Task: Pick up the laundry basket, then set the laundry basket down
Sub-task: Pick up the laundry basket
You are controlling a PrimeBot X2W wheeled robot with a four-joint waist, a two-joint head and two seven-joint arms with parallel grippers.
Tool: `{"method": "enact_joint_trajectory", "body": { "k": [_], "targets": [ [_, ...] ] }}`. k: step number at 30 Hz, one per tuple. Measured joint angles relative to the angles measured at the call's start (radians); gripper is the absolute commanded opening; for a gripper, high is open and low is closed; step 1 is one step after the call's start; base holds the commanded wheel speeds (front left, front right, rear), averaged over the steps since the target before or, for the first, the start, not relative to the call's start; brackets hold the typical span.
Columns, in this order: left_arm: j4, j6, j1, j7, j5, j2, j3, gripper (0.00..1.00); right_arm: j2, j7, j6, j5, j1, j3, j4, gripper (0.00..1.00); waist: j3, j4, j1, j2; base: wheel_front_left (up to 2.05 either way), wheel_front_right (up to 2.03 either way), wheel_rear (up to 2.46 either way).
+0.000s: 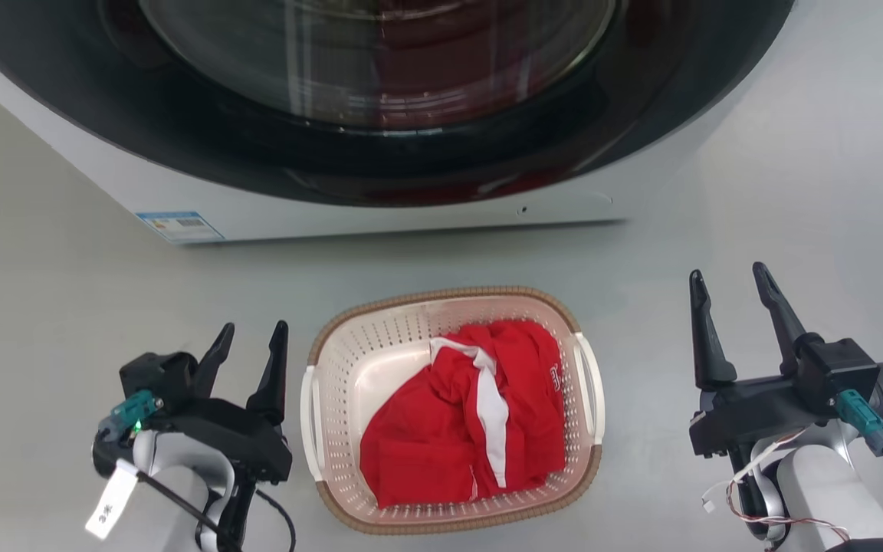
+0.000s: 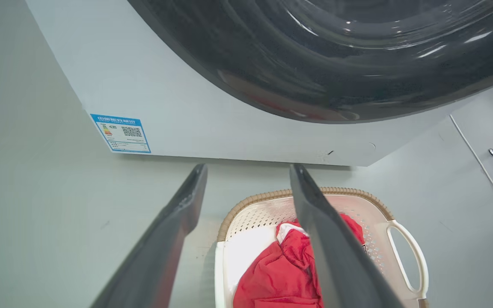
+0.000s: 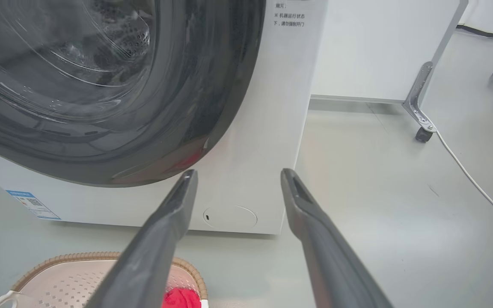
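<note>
The laundry basket (image 1: 380,349), cream with a brown woven-look rim and white side handles, stands on the grey floor before the washer, holding a red and white garment (image 1: 472,418). My left gripper (image 1: 251,331) is open just left of the basket's left handle, apart from it. Well off to the basket's right hovers my right gripper (image 1: 729,278), also open and holding nothing. The left wrist view looks past the open left gripper (image 2: 248,169) onto the basket (image 2: 268,214). In the right wrist view the basket's rim (image 3: 71,258) lies at the lower left of the open right gripper (image 3: 238,173).
A white front-loading washer (image 1: 380,207) with a dark round door stands directly behind the basket. A white cable (image 3: 473,182) runs across the floor at the right, near a wheeled metal stand leg (image 3: 420,107).
</note>
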Motion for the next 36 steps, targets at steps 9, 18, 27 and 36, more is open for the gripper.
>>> {"method": "enact_joint_trajectory", "body": {
  "k": [9,18,27,36],
  "targets": [
    [-0.137,0.047,0.113,0.000,0.085,0.037,0.045,1.00,-0.006,0.000,0.009,-0.001,0.048,0.000,0.020,1.00,-0.135,0.012,0.0000,0.0001,0.00,0.00,0.00],
    [-0.309,0.087,0.261,0.000,0.160,0.071,0.074,1.00,-0.019,0.000,0.010,-0.002,0.115,0.000,0.015,1.00,-0.268,0.009,-0.0001,0.0000,0.00,0.00,0.00],
    [-0.462,0.112,0.384,0.000,0.222,0.089,0.096,1.00,-0.019,0.000,0.010,-0.002,0.206,-0.001,-0.021,1.00,-0.370,-0.001,0.0000,0.0000,0.00,0.00,0.00],
    [-0.542,0.122,0.502,0.000,0.244,0.103,0.147,1.00,-0.019,0.000,-0.001,-0.002,0.293,-0.009,-0.050,1.00,-0.439,-0.004,0.0000,0.0000,0.00,0.00,0.00]
  ]
}}
